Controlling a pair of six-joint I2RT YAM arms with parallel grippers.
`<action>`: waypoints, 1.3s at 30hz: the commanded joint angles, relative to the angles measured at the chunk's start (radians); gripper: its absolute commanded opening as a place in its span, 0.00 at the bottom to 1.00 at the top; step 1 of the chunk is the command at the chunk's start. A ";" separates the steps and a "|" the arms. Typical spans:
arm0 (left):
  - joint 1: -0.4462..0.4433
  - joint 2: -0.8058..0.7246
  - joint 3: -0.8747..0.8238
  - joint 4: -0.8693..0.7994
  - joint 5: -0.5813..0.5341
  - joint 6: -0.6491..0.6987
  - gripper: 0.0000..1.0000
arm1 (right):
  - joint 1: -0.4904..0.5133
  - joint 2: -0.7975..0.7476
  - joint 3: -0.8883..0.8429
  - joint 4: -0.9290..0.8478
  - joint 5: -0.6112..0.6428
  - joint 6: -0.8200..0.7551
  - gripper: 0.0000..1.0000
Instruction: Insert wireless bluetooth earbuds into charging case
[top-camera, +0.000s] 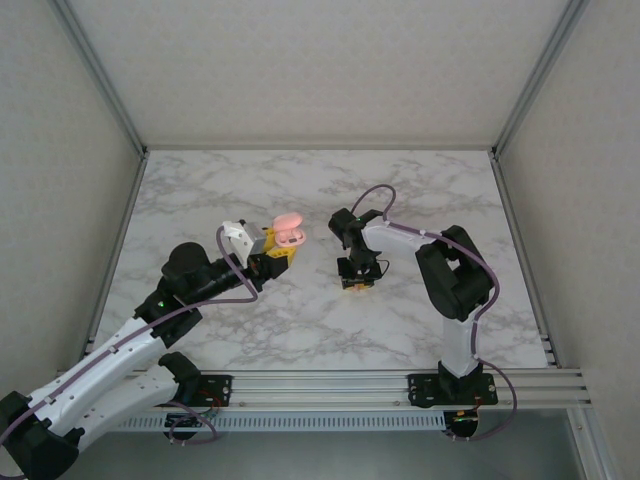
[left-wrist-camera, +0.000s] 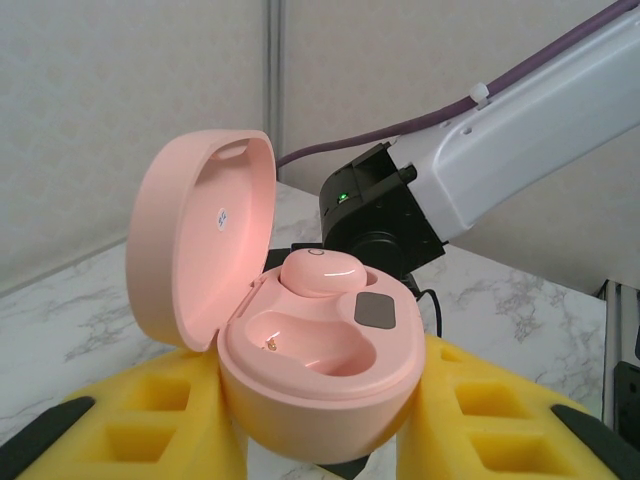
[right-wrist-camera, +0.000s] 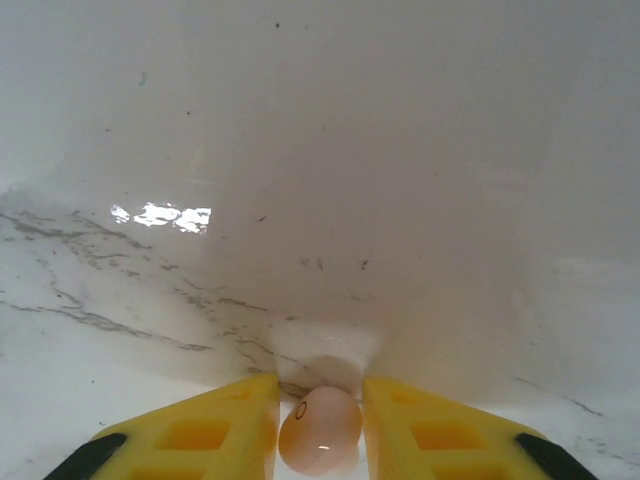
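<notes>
My left gripper (top-camera: 277, 250) is shut on the salmon-pink charging case (top-camera: 289, 232), holding it above the table's middle. In the left wrist view the case (left-wrist-camera: 320, 380) sits between my yellow fingers (left-wrist-camera: 130, 425) with its lid (left-wrist-camera: 195, 240) hinged open to the left. One pink earbud (left-wrist-camera: 322, 270) is seated in the far socket, and the near socket (left-wrist-camera: 300, 345) is empty. My right gripper (top-camera: 358, 279) points down at the marble just right of the case. Its yellow fingers (right-wrist-camera: 220, 435) press both sides of a second pink earbud (right-wrist-camera: 320, 432) that rests on the tabletop.
The marble table (top-camera: 330, 330) is bounded by white walls with aluminium posts (top-camera: 100, 75) at the back corners and a rail (top-camera: 400, 385) along the near edge. The right arm's wrist (left-wrist-camera: 375, 210) stands to the right of the held case.
</notes>
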 joint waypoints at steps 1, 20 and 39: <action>-0.008 -0.010 0.002 0.019 -0.012 0.011 0.30 | 0.016 0.020 0.020 -0.032 0.030 0.008 0.27; -0.008 0.000 0.000 0.013 -0.026 0.020 0.30 | 0.012 -0.363 -0.027 0.034 -0.178 -0.082 0.21; -0.013 0.158 0.040 0.094 0.039 0.038 0.30 | -0.004 -0.729 0.095 0.270 -0.641 0.064 0.22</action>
